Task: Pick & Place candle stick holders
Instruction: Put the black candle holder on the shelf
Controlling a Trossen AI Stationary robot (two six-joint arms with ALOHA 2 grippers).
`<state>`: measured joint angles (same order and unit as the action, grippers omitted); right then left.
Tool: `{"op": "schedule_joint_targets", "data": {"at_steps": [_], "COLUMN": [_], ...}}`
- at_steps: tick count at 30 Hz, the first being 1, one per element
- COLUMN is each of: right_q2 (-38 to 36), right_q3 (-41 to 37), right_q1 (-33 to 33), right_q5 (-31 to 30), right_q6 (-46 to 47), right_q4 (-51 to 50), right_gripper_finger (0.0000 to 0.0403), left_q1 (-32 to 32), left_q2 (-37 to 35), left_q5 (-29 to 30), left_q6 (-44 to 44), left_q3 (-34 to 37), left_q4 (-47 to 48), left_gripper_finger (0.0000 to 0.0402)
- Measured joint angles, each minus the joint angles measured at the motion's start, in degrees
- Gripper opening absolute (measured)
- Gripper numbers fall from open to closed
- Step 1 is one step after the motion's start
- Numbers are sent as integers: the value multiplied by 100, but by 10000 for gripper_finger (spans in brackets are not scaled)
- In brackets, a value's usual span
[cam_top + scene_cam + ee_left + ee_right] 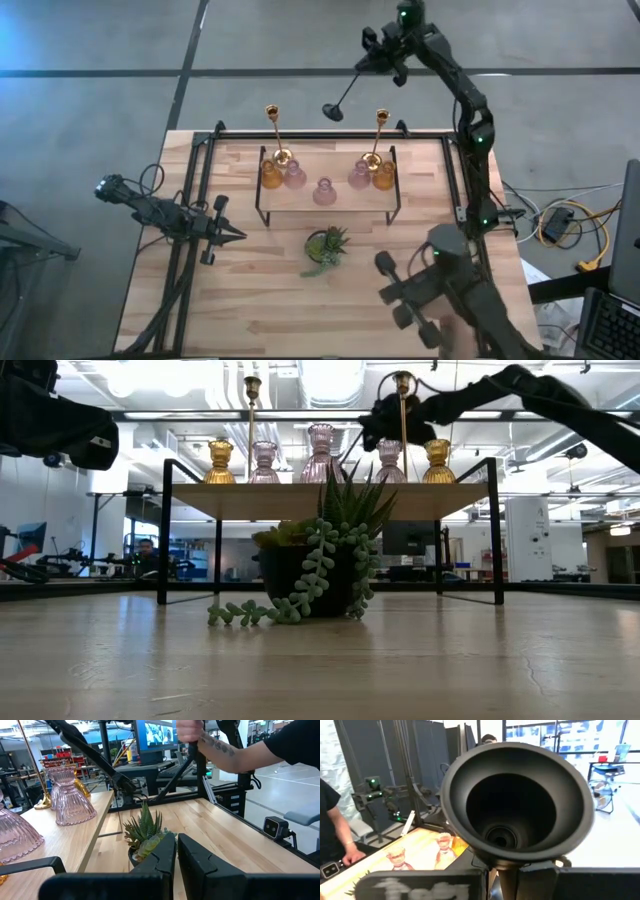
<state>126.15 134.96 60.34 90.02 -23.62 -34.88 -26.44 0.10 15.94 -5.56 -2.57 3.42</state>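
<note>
Holding the black candle stick holder (343, 97) by its slim stem, the right gripper (381, 60) hangs beyond the far edge of the table (250, 300), its fingers clamped on the stick. The holder's round base points toward the table, and the right wrist view looks straight into its hollow underside. On the raised shelf (325, 205) stand the others — a gold candle stick holder (277, 135) at the left end and a second gold one (377, 140) at the right. Squat amber glass holders (272, 175) sit outermost, with pink glass holders (324, 191) between them. None of the glass holders shows anything inside. A small potted plant (326, 246) sits on the table in front of the shelf. The left gripper (232, 234) hangs still well above the table's left side, fingers nearly together and empty. A person's arm (225, 750) shows beyond the table.
</note>
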Motion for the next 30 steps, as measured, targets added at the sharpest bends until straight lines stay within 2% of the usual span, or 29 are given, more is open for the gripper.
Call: {"op": "schedule_joint_targets", "data": {"at_steps": [6, 11, 15, 18, 21, 24, 30], "right_q2": [-572, -1143, -1552, -1820, -2041, -2226, -2520], "right_q3": [0, 2, 2, 2, 2, 2, 2], "right_q1": [85, 78, -15, -197, -421, -668, -1155], "right_q5": [-100, -739, -1493, -2218, -2452, -2491, -3113], "right_q6": [110, 117, -80, -573, -883, -875, -585], "right_q4": [-6, -171, -862, -1715, -2369, -2524, -2486], "right_gripper_finger": [8, 8, 8, 8, 8, 8, 8], "left_q1": [0, 0, 0, 0, 0, 0, 0], "left_q2": [0, 0, 0, 0, 0, 0, 0], "left_q5": [1, -1, -1, 1, -1, -1, -1], "left_q6": [0, 0, 0, 0, 0, 0, 0], "left_q3": [0, 0, 0, 0, 0, 0, 0], "left_q4": [0, 0, 0, 0, 0, 0, 0], "left_gripper_finger": [26, 26, 26, 26, 26, 26, 26]}}
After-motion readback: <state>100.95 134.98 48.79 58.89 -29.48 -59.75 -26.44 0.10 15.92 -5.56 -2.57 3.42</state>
